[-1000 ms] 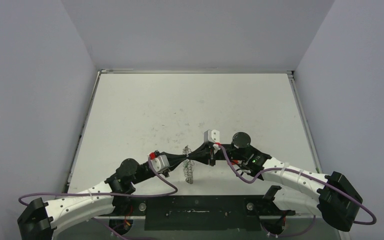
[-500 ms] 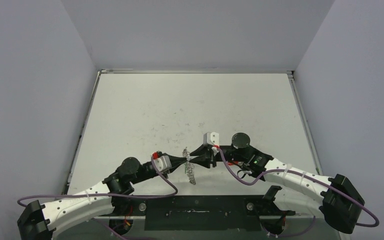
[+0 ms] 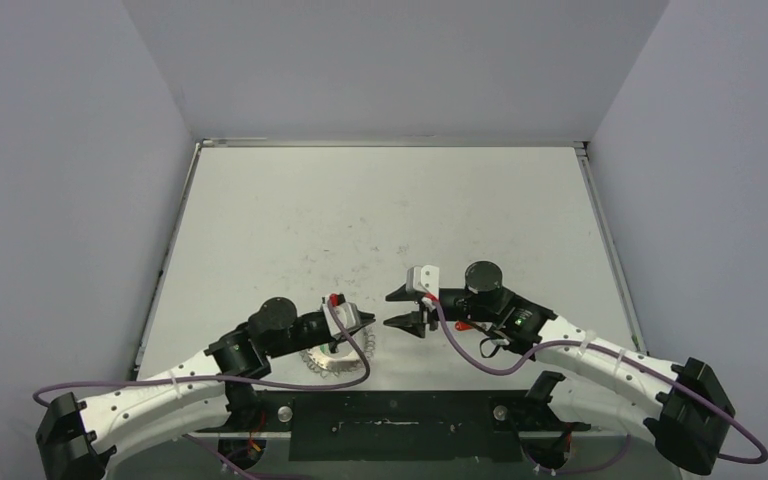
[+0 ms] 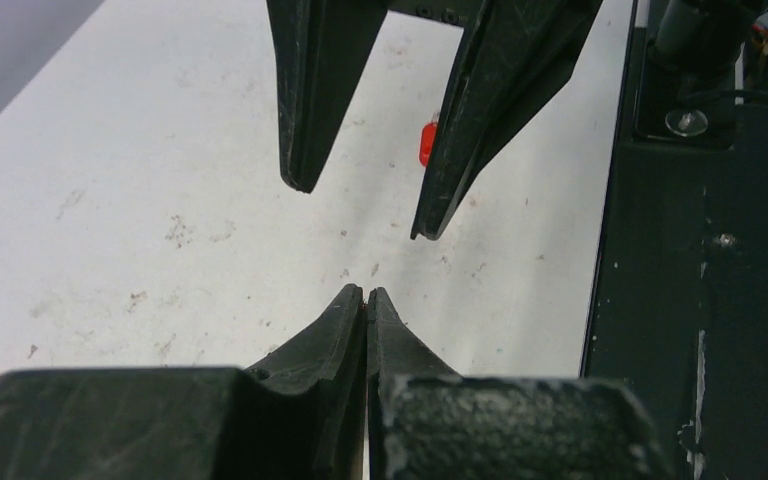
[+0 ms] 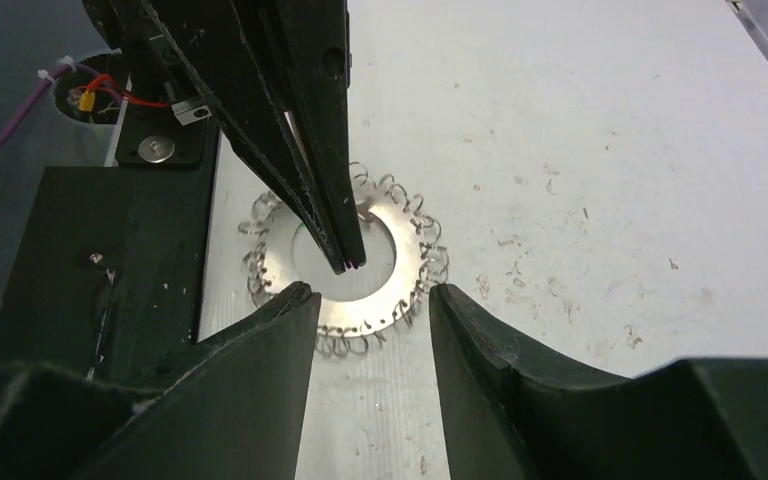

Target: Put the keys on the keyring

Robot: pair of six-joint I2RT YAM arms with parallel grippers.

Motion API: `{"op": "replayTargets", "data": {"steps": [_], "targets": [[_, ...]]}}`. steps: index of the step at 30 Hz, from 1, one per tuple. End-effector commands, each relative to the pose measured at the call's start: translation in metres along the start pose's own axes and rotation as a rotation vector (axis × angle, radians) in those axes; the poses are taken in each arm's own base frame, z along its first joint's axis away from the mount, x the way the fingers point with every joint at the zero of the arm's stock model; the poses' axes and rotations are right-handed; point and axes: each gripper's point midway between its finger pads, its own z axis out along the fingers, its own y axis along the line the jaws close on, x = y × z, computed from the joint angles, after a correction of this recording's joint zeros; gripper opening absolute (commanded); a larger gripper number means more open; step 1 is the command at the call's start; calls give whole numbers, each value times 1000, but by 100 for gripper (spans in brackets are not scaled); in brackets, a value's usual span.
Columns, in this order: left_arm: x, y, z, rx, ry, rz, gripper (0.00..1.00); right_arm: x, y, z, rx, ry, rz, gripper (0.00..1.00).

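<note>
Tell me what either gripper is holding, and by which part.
Nothing, as far as shows: right gripper open and empty, left gripper shut on nothing, keyring flat on the table beneath it.

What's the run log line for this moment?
left end effector: shut, over keyring | right end effector: open, empty | keyring: flat on table

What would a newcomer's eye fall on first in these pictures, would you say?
The fringed silver keyring lies flat on the table near its front edge, with the shut left tool pointing at its central hole. Facing it, the right tool hangs open, and a small red tag peeks out on the table just beyond it.
</note>
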Motion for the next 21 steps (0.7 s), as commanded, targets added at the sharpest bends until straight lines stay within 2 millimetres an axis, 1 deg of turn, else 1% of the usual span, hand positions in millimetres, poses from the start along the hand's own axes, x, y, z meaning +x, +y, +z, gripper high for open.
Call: {"op": "replayTargets", "data": {"steps": [1, 4, 6, 9, 11, 13, 16, 18, 21], "targets": [[0, 4, 2, -25, 8, -6, 0, -9, -8, 4, 26, -29, -17, 45], [3, 15, 0, -105, -8, -55, 1, -3, -12, 6, 57, -29, 15, 48], [8, 24, -6, -177, -5, -102, 21, 4, -15, 8, 77, -23, 41, 52], [24, 40, -18, -320, 28, -229, 45, 14, -18, 13, 106, -13, 84, 56], [36, 53, -29, -444, 54, -327, 56, 21, -20, 18, 121, -5, 115, 57], [48, 62, -41, -544, 91, -402, 64, 29, -23, 24, 137, 12, 151, 57], [67, 70, -58, -665, 155, -486, 71, 42, -23, 34, 154, 44, 195, 57], [77, 75, -68, -747, 185, -547, 72, 53, -21, 43, 159, 78, 224, 57], [92, 82, -85, -860, 244, -612, 72, 62, -15, 59, 154, 117, 259, 57]]}}
